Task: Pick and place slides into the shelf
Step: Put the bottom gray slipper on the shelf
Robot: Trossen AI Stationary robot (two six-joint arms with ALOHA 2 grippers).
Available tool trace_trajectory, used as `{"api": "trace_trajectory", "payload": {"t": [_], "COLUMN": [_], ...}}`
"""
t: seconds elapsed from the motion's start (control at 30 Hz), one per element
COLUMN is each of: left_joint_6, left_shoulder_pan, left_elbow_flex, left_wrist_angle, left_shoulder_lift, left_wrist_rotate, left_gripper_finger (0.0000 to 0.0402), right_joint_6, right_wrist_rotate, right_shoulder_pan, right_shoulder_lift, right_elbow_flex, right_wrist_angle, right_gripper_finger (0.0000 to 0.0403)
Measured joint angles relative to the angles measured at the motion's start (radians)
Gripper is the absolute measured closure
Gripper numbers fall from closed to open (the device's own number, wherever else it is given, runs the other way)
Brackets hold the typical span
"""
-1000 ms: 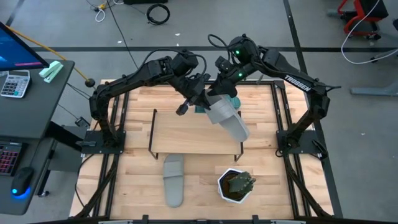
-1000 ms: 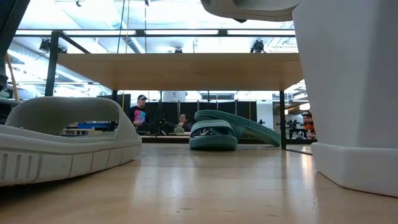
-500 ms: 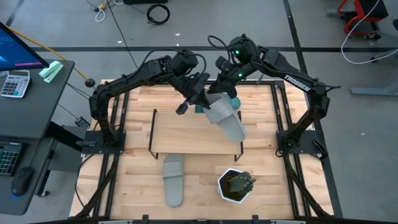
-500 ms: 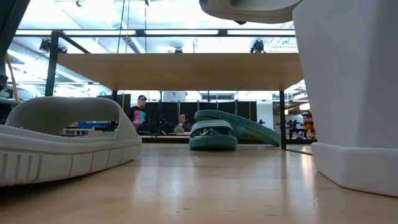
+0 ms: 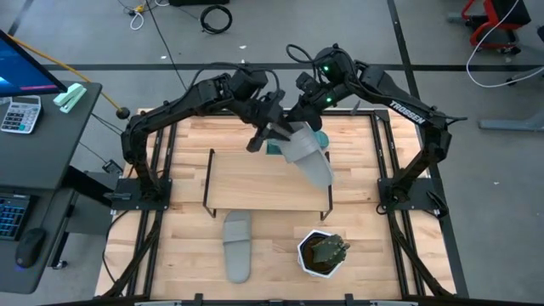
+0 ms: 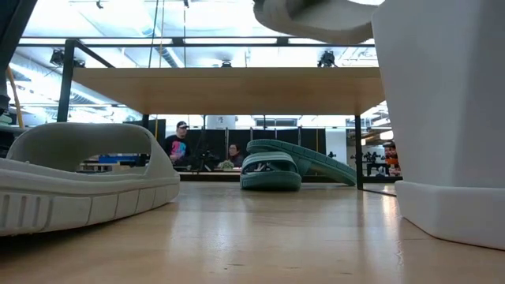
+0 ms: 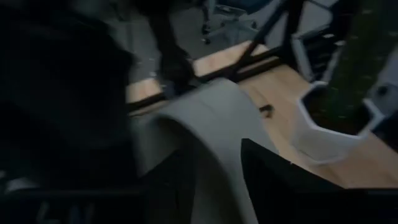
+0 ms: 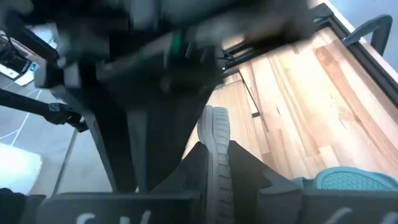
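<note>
- I'm holding both arms over the far edge of the shelf (image 5: 255,183); left gripper (image 5: 265,136) and right gripper (image 5: 299,127) are sitting just beside each other, w/ a light grey slide (image 5: 308,157) between and below them.
- Right gripper is pinching that grey slide: right wrist view is showing its ribbed sole edge (image 8: 214,155) running up between the two dark fingers, clamped on it. The slide is hanging tilted in the air above the shelf's right end, heel pointing away from the grippers toward the near-right corner.
- Left gripper is sitting right at the slide's strap (image 7: 211,124), its dark fingers flanking the strap; whether it's gripping, I can't tell.
- Teal slides (image 5: 320,136) are peeking out just behind the right gripper at the shelf's far-right edge; low view is showing them (image 6: 276,164) lying on the tabletop under the shelf board (image 6: 221,89), one leaning on the other.
- Shelf top is carrying nothing that I can make out; only the held slide is hovering over it.
- Second grey slide (image 5: 237,245) is lying flat on the table (image 5: 187,246), near side of the shelf, well apart from both grippers.
- White hexagonal pot (image 5: 323,253) w/ a plant in it is standing near that slide, on the near side of the shelf.
- Low view: people are sitting in the room beyond the table.
</note>
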Motion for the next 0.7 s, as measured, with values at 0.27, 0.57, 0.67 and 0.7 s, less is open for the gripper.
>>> {"api": "trace_trajectory", "payload": {"t": [0.27,0.57,0.67,0.7], "left_joint_6": [-0.063,-0.108,-0.104,-0.095], "left_shoulder_pan": [0.047,0.097,0.105,0.104], "left_elbow_flex": [0.115,0.220,0.221,0.221], "left_wrist_angle": [-0.018,-0.176,-0.306,-0.358], "left_shoulder_lift": [0.000,0.000,-0.001,-0.002], "left_wrist_rotate": [-0.036,-0.125,-0.112,-0.103], "left_gripper_finger": [0.0242,0.0275,0.0292,0.0297], "right_joint_6": [0.036,0.124,0.125,0.124], "right_wrist_rotate": [0.016,0.168,0.174,0.176], "right_shoulder_pan": [-0.050,-0.088,-0.088,-0.088], "right_shoulder_lift": [-0.001,-0.001,-0.008,-0.012], "right_elbow_flex": [0.000,0.000,0.000,0.000], "right_wrist_angle": [-0.002,-0.002,-0.004,-0.004], "right_gripper_finger": [0.0361,0.0362,0.0362,0.0362]}}
